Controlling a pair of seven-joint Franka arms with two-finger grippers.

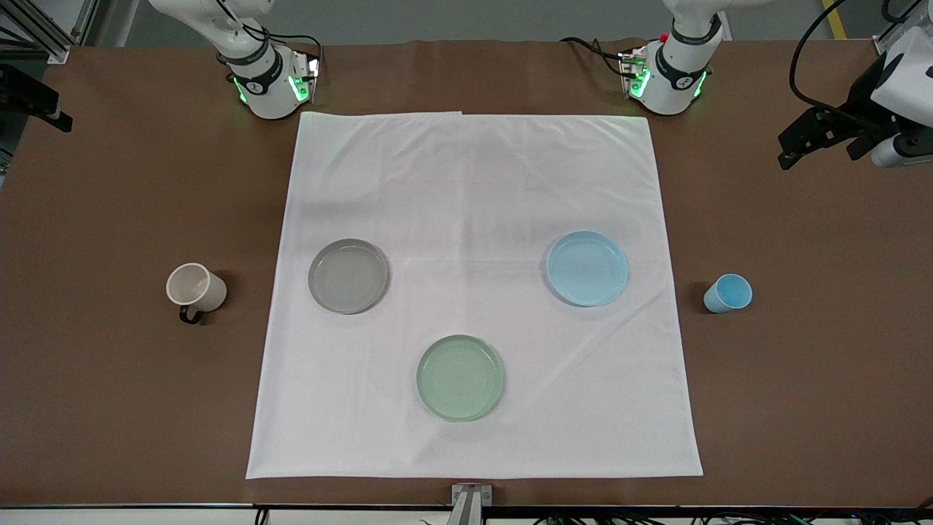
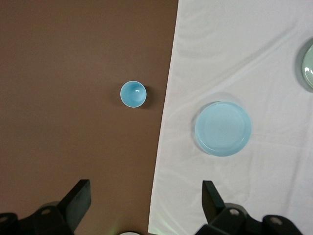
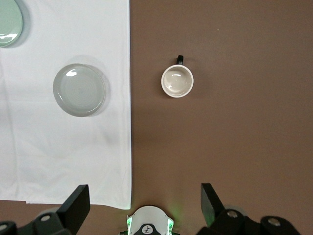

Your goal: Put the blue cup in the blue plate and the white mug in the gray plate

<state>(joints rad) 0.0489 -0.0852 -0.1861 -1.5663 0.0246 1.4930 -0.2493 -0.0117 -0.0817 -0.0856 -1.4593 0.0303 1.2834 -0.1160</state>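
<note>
The blue cup stands upright on the brown table, off the cloth at the left arm's end; it also shows in the left wrist view. The blue plate lies empty on the cloth beside it. The white mug stands upright off the cloth at the right arm's end. The gray plate lies empty on the cloth beside it. My left gripper is open and empty, high above the table's left-arm end. My right gripper is open and empty, high above the right-arm end.
A pale green plate lies empty on the white cloth, nearer the front camera than the other two plates. The right arm's base and the left arm's base stand by the cloth's farthest edge.
</note>
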